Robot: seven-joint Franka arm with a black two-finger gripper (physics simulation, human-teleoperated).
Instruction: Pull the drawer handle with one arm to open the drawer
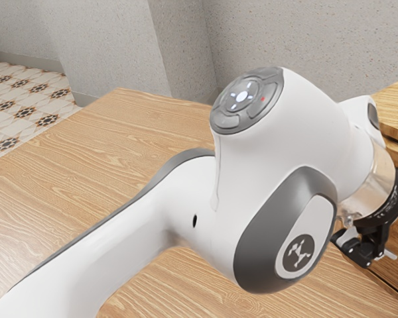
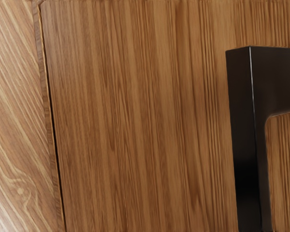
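— Drawer handle (image 2: 244, 145): where is it found?
— It is seen as a dark bar on the drawer front (image 2: 135, 121), set in the cabinet (image 1: 395, 106) by the table's (image 1: 86, 152) edge on the exterior view's right.
— Is anything done yet?
— No pull is judged made: only a thin seam (image 2: 50, 145) is shown beside the front. The gripper (image 1: 370, 248) is held near the cabinet; whether it is open or closed cannot be told. Grasping and pulling are left.
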